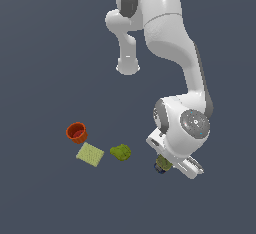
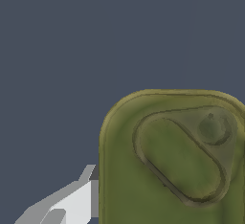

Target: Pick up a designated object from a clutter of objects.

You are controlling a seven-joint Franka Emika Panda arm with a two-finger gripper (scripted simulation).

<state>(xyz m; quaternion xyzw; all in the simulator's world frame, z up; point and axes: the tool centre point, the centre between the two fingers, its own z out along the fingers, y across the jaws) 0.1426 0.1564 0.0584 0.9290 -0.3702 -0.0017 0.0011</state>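
The designated object is an olive-green oblong can with a dark blue end, low in the exterior view to the right of centre. My gripper sits right over it, with the hand covering most of it. In the wrist view the can's olive top fills the lower right, very close. One white finger has its dark pad against the can's side. The other finger is hidden. The gripper looks shut on the can. The clutter's red-orange cup, pale yellow-green flat square and lumpy green blob lie to the exterior view's left. The yellow cup is not visible.
The white arm rises from its base at the back and bends down over the can. The floor is plain dark grey-blue.
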